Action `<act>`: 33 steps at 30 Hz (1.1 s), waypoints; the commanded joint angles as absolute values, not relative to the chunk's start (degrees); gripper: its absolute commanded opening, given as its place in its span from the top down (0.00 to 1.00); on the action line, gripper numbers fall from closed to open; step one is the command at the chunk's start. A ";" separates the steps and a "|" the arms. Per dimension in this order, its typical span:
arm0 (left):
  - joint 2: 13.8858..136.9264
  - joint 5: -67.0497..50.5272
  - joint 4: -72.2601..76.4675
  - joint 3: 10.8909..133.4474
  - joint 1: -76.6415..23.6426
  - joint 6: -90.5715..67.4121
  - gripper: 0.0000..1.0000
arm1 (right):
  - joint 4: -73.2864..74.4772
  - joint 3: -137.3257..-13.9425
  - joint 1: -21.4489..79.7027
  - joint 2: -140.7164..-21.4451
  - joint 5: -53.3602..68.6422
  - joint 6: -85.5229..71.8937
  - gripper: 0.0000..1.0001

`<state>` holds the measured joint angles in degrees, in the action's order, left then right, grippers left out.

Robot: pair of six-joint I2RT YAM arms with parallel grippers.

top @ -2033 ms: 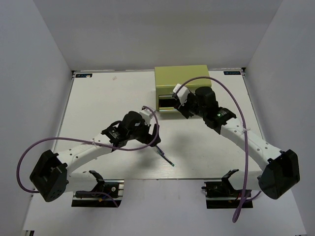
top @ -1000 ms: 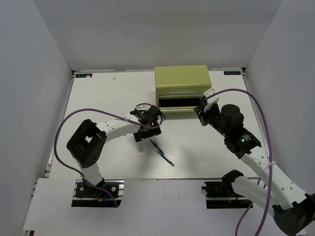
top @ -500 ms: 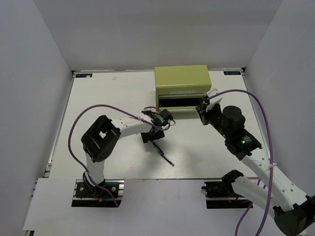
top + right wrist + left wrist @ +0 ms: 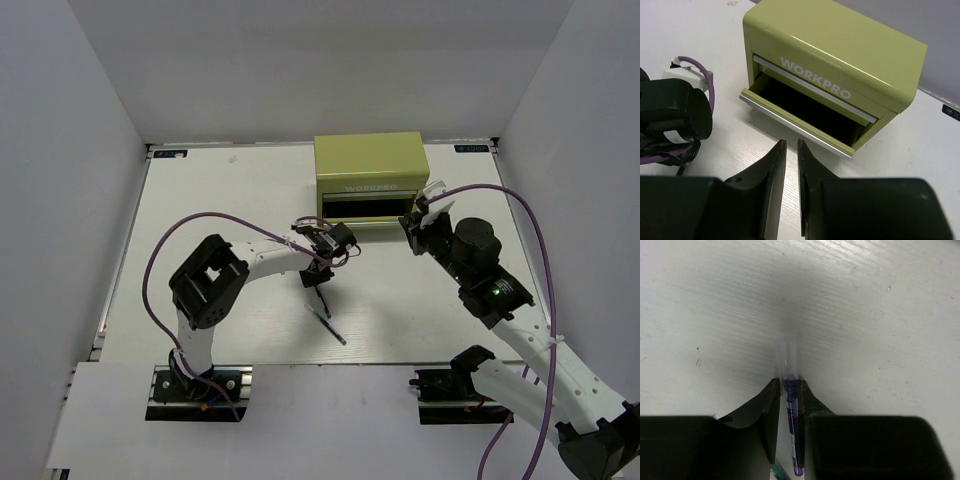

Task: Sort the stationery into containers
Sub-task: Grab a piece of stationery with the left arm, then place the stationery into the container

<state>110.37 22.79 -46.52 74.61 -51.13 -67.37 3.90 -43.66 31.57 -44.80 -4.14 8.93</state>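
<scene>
Left hand (image 4: 788, 382) pointed down at the table (image 4: 875, 310), its two fingers (image 4: 765, 412) drawn in to a narrow slot around a dark pen (image 4: 791, 432), which is pinched between them. The pen lies flat on the table. Its clear tip projects a little way beyond the fingertips, and the rest of its barrel runs back beneath the hand. In the overhead view the pen shows as a thin dark line trailing from the left hand toward the arm bases. Right hand (image 4: 791, 142) held above the table, its fingers almost together, with a slim gap left between them and nothing in it. Directly ahead of the right hand stands the yellow-green tool chest (image 4: 840, 45), lettered WORKPRO. Its upper drawer (image 4: 815, 91) sits flush with the front, and its lower drawer (image 4: 790, 119) is pulled out toward the hand. The inside of the lower drawer is in shadow, so its contents cannot be made out. The black wrist of the left arm (image 4: 670, 112), carrying a purple cable (image 4: 697, 67), appears to the left of the right hand, well short of the chest.
</scene>
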 commanded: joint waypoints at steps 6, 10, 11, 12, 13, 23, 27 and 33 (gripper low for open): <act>104.69 24.35 -39.30 73.92 -51.42 -58.90 0.86 | 0.70 -42.98 31.73 -44.03 -4.66 8.17 0.56; 99.41 24.88 -33.50 73.92 -51.42 -52.41 0.93 | 0.62 -42.54 31.82 -43.86 -4.57 8.79 0.28; 97.40 24.87 -32.09 73.92 -51.42 -52.38 0.93 | 0.70 -42.37 31.73 -43.86 -4.48 8.96 0.28; 96.43 24.87 -31.30 73.92 -51.42 -52.38 0.94 | 0.79 -42.28 31.82 -43.86 -4.74 9.14 0.28; 95.37 24.87 -30.68 73.92 -51.42 -52.38 0.94 | 0.62 -42.19 31.56 -43.77 -5.01 9.23 0.32; 85.34 34.00 -6.70 62.32 -51.42 -68.18 0.98 | -1.58 -41.31 31.81 -42.89 -6.76 9.05 0.52; 85.87 35.24 -0.46 63.01 -51.42 -67.95 1.00 | -2.28 -40.70 31.64 -41.49 -7.65 9.40 0.52; 84.21 22.11 9.21 60.92 -52.47 -40.18 1.00 | -2.72 -40.25 31.90 -40.70 -7.82 9.75 0.52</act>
